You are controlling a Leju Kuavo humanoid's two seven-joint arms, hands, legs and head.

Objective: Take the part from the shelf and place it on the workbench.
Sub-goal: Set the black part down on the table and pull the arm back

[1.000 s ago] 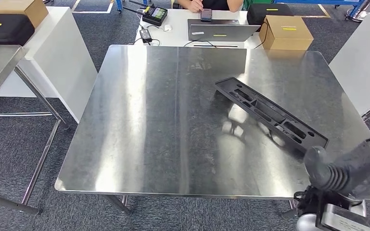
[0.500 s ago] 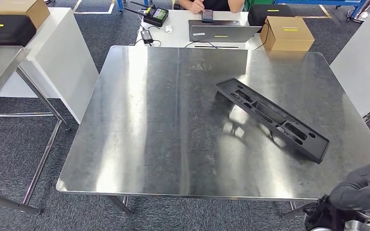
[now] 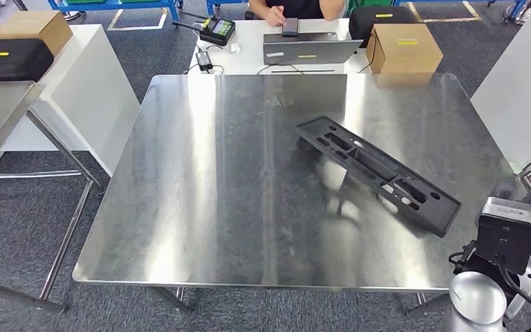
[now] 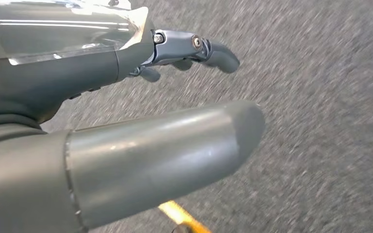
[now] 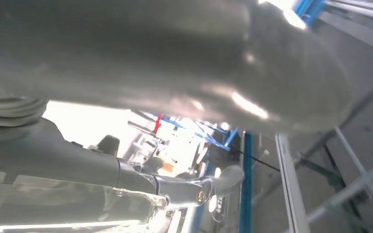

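black part (image 3: 377,174) lies flat on steel workbench (image 3: 200,200)

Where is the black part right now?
In the head view, the black part lies flat and diagonal on the steel workbench, right of centre, its near end close to the right edge.

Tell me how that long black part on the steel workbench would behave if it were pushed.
The black part lies flat and long on the polished workbench, so it would probably slide rather than tip or roll. Pushed near one end, it would likely pivot. Its moulded recesses and cut-outs suggest stiff plastic, fairly light for its length.
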